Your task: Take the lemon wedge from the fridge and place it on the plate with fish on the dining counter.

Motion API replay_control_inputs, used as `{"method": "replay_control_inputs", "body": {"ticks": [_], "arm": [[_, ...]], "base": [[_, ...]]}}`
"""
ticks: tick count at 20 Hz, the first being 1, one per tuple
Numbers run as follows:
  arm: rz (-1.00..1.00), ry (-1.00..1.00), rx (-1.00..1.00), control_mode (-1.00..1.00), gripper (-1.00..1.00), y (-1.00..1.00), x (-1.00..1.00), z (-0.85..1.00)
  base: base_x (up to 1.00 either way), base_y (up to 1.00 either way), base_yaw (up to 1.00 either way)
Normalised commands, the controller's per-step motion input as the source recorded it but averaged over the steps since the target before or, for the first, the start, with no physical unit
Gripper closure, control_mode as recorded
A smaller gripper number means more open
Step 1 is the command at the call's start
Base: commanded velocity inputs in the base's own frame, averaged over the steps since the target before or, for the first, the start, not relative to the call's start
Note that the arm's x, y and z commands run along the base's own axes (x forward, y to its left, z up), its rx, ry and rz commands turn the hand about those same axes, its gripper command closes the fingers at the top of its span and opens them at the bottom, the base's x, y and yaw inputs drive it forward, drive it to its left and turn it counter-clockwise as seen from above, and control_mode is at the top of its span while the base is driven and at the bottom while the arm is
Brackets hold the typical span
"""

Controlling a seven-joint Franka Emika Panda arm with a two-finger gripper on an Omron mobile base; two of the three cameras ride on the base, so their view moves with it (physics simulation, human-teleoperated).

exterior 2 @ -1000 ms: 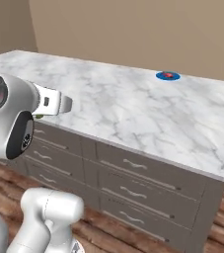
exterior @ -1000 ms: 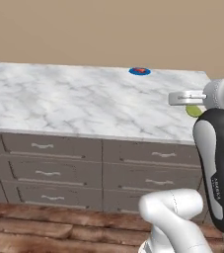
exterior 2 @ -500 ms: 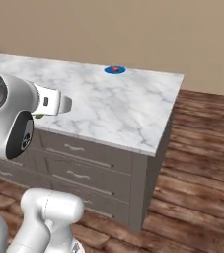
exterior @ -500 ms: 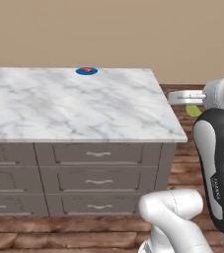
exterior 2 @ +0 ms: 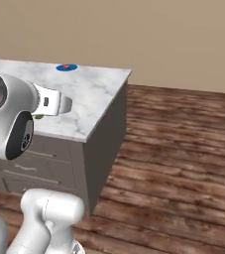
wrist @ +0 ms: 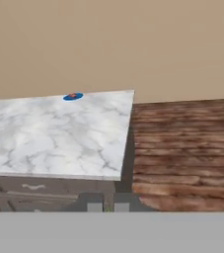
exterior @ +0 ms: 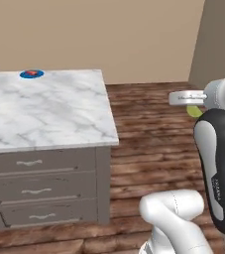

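Lemon wedge is riding in the claw, pinched tight, out over the wood floor. Plate with fish is sitting on the counter's far edge, so next it's needing a long reach there.

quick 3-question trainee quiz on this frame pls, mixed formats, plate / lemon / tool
1. True or false: the blue plate sits on the wood floor.
2. Multiple choice: where on the marble counter is the plate? A) near the far edge, by the wall B) hanging over the near edge C) right at the corner next to the floor
3. Fill in: the yellow-green bit by the tool is the ____ , and the fingers in the hand view stand nearly ____.

Key
1. False: it lies on the counter.
2. A
3. lemon wedge; shut
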Motion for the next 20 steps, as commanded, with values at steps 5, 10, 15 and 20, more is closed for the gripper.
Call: {"method": "replay_control_inputs", "body": {"ticks": [5, 10, 15, 20], "arm": [[0.0, 0.0, 0.0, 1.0, 1.0, 0.0, 0.0, 0.0], [0.0, 0.0, 0.0, 1.0, 1.0, 0.0, 0.0, 0.0], [0.0, 0.0, 0.0, 1.0, 1.0, 0.0, 0.0, 0.0], [0.0, 0.0, 0.0, 1.0, 1.0, 0.0, 0.0, 0.0]], "base": [[0.1, -1.0, -0.2], [0.9, -0.92, 0.0], [1.0, -0.59, 0.1], [1.0, -0.54, 0.09]]}}
